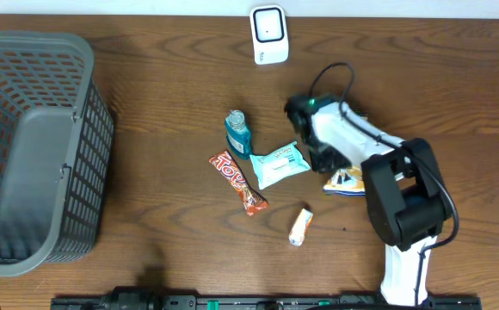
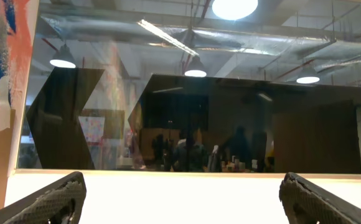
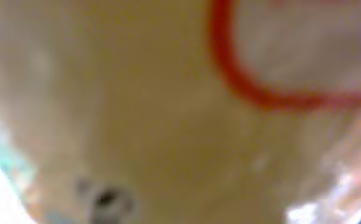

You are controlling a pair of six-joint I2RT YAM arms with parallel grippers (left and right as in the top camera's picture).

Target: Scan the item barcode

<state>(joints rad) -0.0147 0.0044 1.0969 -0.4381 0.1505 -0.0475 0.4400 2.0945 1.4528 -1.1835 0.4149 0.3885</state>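
A white barcode scanner (image 1: 268,34) stands at the table's far edge. Several items lie mid-table: a blue bottle (image 1: 238,133), a teal wipes pack (image 1: 280,164), a red candy bar (image 1: 238,182), a small tube (image 1: 300,226) and a yellow-and-white packet (image 1: 346,181). My right gripper (image 1: 325,161) is down at the packet's left end, its jaws hidden under the wrist. In the right wrist view the blurred yellow packet (image 3: 168,112) with a red curve fills the frame and no fingers show. My left gripper (image 2: 183,199) is open and empty, pointing at a window.
A large grey mesh basket (image 1: 34,151) takes up the table's left side. The right arm's black and white links (image 1: 404,207) stretch from the front edge over the table's right part. A dark rail (image 1: 232,301) runs along the front edge.
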